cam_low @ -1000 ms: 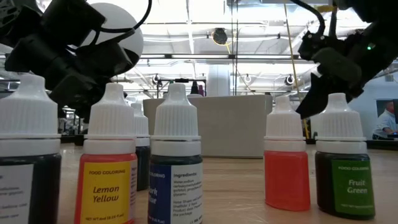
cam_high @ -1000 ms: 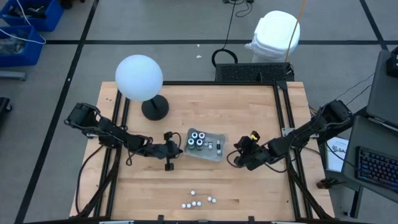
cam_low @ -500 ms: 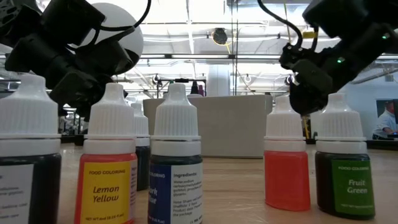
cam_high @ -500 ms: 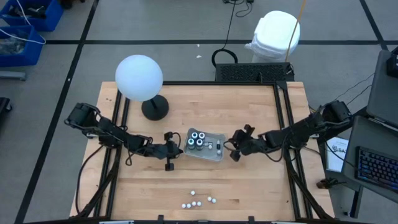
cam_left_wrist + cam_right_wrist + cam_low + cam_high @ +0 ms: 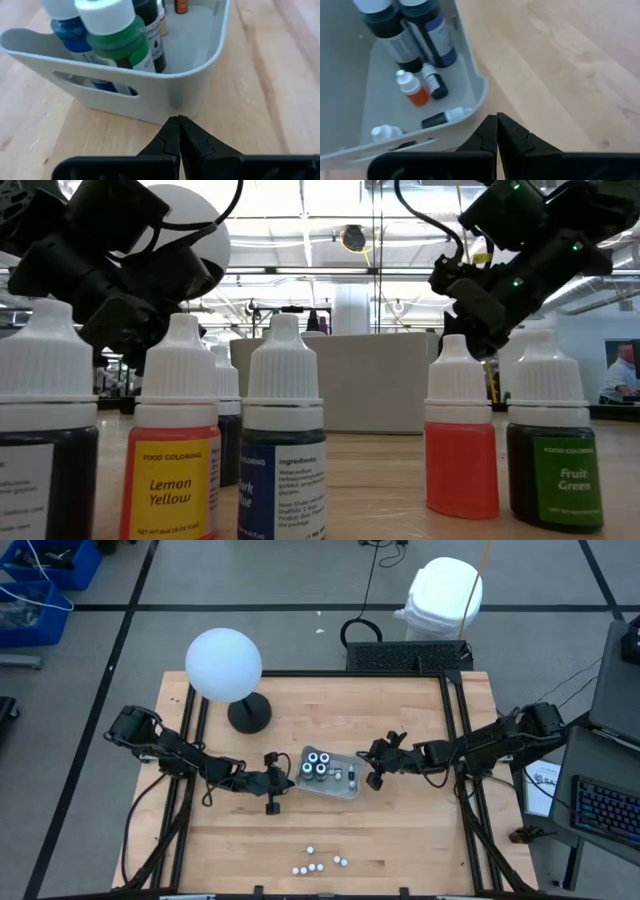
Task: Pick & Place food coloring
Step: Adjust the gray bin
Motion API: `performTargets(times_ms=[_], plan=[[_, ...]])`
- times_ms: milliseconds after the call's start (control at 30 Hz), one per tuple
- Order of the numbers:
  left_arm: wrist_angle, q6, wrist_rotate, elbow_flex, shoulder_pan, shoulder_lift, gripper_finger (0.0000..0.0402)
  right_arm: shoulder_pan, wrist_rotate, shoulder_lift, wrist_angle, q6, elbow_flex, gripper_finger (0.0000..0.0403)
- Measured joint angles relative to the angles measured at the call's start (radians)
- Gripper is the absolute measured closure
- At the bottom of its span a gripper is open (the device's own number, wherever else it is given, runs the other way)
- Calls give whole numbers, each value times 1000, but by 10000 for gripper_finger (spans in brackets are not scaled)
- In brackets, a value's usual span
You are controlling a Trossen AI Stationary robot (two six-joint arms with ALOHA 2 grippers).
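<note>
From above, we see the tray (image 5: 331, 773) of food coloring bottles (image 5: 318, 763) between the left gripper (image 5: 283, 780) and right gripper (image 5: 372, 766). Wrist views show both jaws shut, empty, just beside its walls. Loose bottles (image 5: 283, 442) front the wooden table (image 5: 400, 840), lamp (image 5: 224, 665) behind.

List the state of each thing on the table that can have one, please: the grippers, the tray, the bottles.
left gripper: shut, empty, beside the tray's wall.
right gripper: shut, empty, at the tray's other side.
tray: upright, holding bottles.
big bottles in tray: standing, capped.
small bottles in tray: some standing, some lying.
loose bottles: standing, capped, outside the tray.
</note>
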Motion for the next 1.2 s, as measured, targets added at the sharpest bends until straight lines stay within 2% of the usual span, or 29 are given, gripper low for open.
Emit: performTargets(times_ms=[200, 300, 433, 600, 767, 967, 1033, 1100, 1200], plan=[[26, 0, 37, 0, 0, 0, 394, -27, -6, 0, 9, -17, 0, 403], [47, 0, 46, 0, 0, 9, 398, -37, -47, 0, 23, -27, 0, 403], [107, 24, 72, 6, -3, 77, 393, -38, -51, 0, 23, -29, 0, 403], [97, 43, 75, 76, -3, 180, 395, -38, -50, 0, 10, -28, 0, 403], [-3, 43, 75, 140, -3, 203, 383, -38, -50, 0, -11, -25, 0, 403], [-227, 8, 106, 163, -34, 132, 397, -23, -49, -26, -152, 87, 0, 403], [-318, -27, 80, 164, -49, 99, 393, -6, -50, -39, -237, 141, 0, 403], [-410, -64, 1, 162, -62, 59, 392, 16, -56, -40, -260, 185, 0, 403], [-405, -77, -107, 159, -58, 51, 398, 47, -116, -30, -178, 188, 0, 403]])
